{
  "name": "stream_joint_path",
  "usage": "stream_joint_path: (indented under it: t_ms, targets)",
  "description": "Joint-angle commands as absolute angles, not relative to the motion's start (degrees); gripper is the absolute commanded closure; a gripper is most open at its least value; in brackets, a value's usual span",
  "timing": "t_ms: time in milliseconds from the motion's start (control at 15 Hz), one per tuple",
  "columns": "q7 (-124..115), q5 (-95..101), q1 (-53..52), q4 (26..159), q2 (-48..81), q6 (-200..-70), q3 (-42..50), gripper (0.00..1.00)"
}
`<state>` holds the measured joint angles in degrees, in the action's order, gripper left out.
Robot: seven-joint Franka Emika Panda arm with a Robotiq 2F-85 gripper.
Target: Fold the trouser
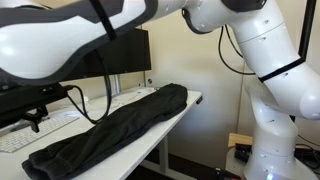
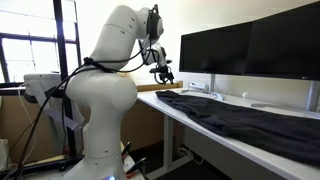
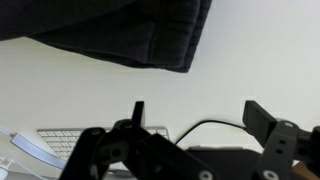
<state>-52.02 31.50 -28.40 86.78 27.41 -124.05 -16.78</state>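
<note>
As the trouser [image 1: 110,125] lies stretched full length along the desk [image 3: 230,80], folded lengthwise and wrinkled, I hold my pincer [image 2: 160,72] in the air above 1 end of the desk, its jaws spread wide and gripping nothing. The wrist view shows why I hang here. My 2 fingers [image 3: 265,122] frame bare desk, and the garment's nearest end sits just beyond them, so the cloth edge is in plain sight ahead of a grab. In both exterior views the black fabric runs from this end of the desk toward the far end. It lies flat enough that, in my judgement, 1 end could be carried over the other. The 2 monitors [image 2: 250,45] stand along the back of the desk, behind the garment, and a keyboard [image 3: 60,140] rests on the desk beside the cloth. I judge both worth steering clear of. No end-over-end fold is made yet. As I read it, the next move calls for dropping to the desk at the cloth's end and pinching only the limp fabric; a shallow bite could let it slip.
</note>
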Motion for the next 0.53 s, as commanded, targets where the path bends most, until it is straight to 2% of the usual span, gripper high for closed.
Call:
stream_joint_path:
  t_ms: [0, 133, 467]
  targets:
    - [-50.13, 28.57, -34.09, 72.55, 34.99, -114.42, -12.59, 0.0]
    - [-49.27, 27.31, -36.72, 65.53, 38.18, -107.32, -10.41, 0.0]
    - [-50.04, 26.07, -37.61, 50.48, 44.88, -88.48, -12.23, 0.0]
